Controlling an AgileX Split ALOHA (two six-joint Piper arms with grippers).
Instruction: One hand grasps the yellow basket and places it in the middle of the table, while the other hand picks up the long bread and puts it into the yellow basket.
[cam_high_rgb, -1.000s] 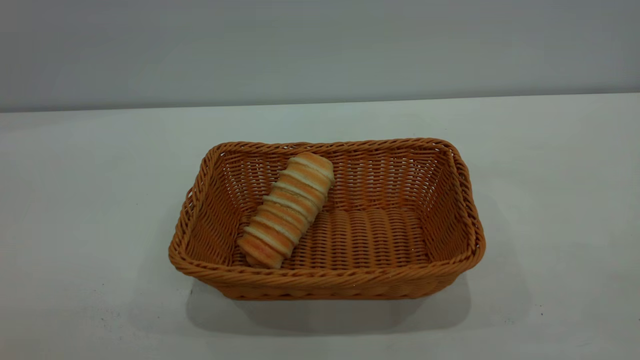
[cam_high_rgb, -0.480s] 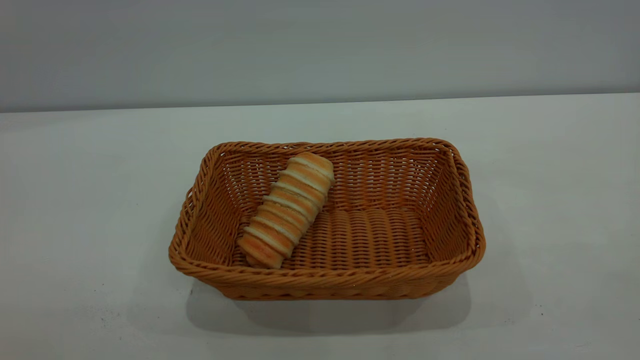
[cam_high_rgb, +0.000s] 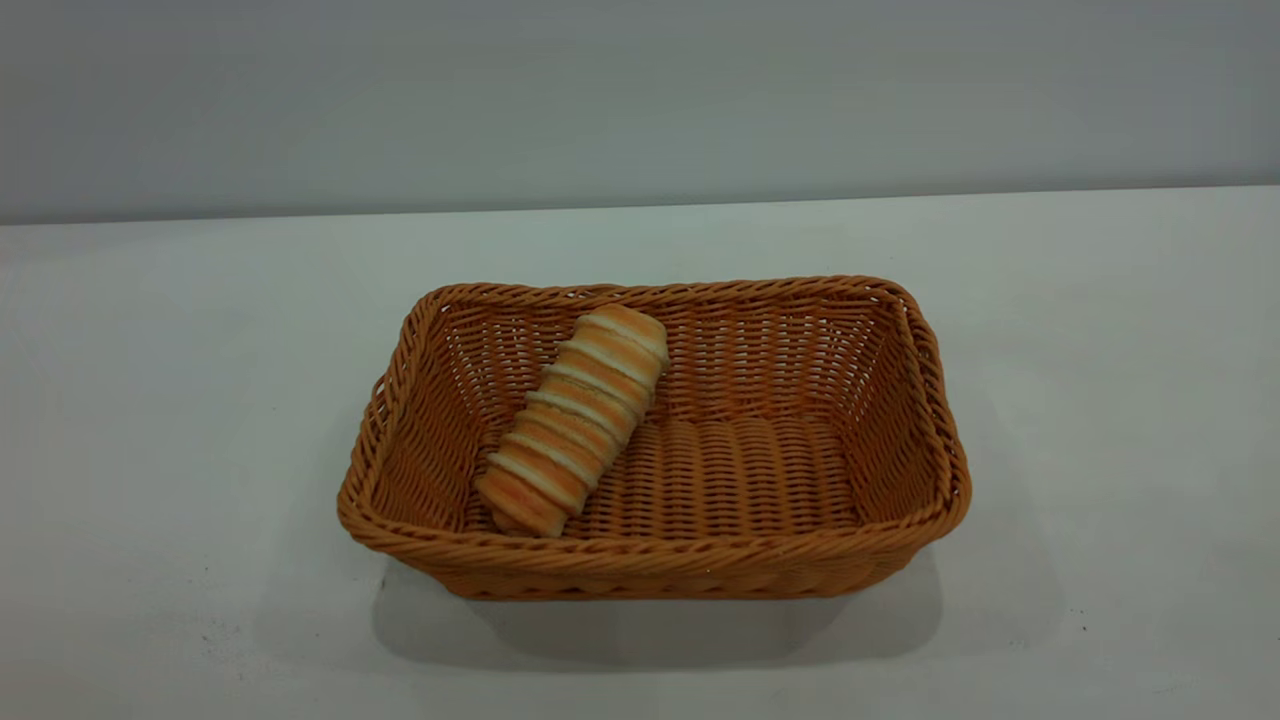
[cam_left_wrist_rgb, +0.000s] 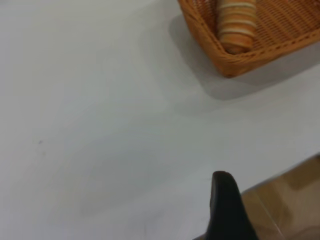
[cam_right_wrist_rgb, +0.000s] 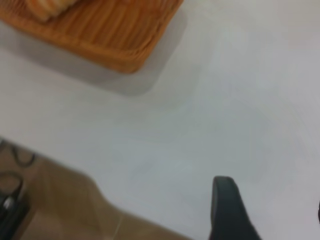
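Note:
The yellow basket (cam_high_rgb: 650, 565) stands on the white table (cam_high_rgb: 1100, 350) near its middle. The long bread (cam_high_rgb: 575, 420) lies inside it, slanted, one end on the basket floor and the other leaning against the far wall. Neither arm shows in the exterior view. My left gripper (cam_left_wrist_rgb: 272, 192) is open and empty, back over the table's edge, far from the basket (cam_left_wrist_rgb: 260, 52) and the bread (cam_left_wrist_rgb: 235, 25). My right gripper (cam_right_wrist_rgb: 272, 197) is open and empty, also well back from the basket (cam_right_wrist_rgb: 110, 40), with an end of the bread (cam_right_wrist_rgb: 47, 7) just showing.
Bare white tabletop surrounds the basket on all sides. A grey wall (cam_high_rgb: 640, 90) rises behind the table. Brown floor (cam_left_wrist_rgb: 295, 200) shows past the table's edge in the left wrist view, and floor with dark cables (cam_right_wrist_rgb: 12, 190) in the right wrist view.

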